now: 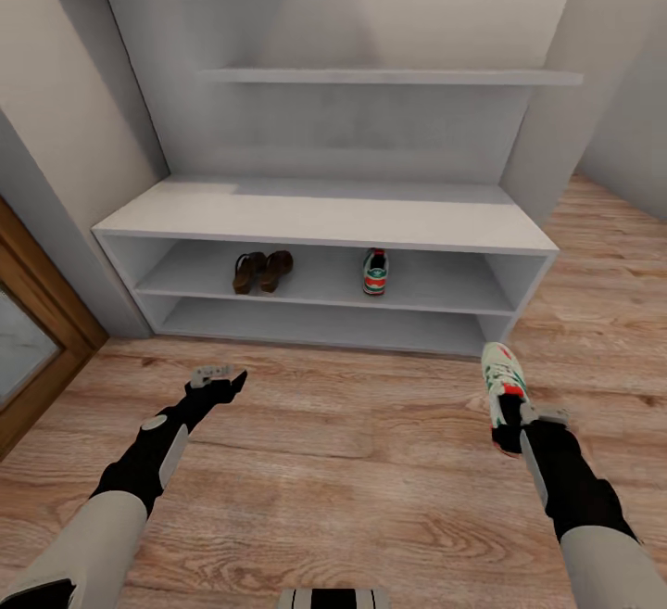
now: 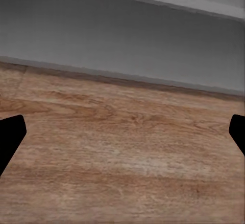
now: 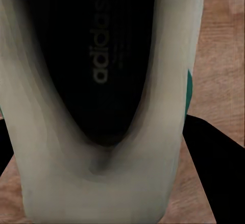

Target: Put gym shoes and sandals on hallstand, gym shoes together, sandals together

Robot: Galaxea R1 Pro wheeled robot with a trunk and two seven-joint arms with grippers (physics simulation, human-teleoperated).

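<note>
At lower right a shoe (image 1: 502, 385) is pinched by the right gripper (image 1: 515, 424) for racking beside its mate (image 1: 374, 272); the left gripper (image 1: 215, 375) is spread, empty.

Two dark brown flat sandals (image 1: 262, 272) and one white green-striped sneaker (image 1: 374, 272) sit on the grey rack's (image 1: 324, 220) upper shelf — the second sneaker (image 1: 503, 385) is held above the wood-plank floor (image 1: 352, 470).

We face the rack (image 1: 324, 220) standing on the floor (image 1: 371, 461) against the back wall, a wall shelf (image 1: 389, 77) above it. On its upper shelf row the two sandals (image 1: 262, 272) lie side by side toward the left, and one shoe (image 1: 374, 272) sits apart to their right, near the middle. In front of the rack, the left pincer (image 1: 215, 374) hangs over the floor at our left, and at our right the right pincer (image 1: 528, 416) holds the second shoe (image 1: 503, 377) before the rack's right end.
</note>
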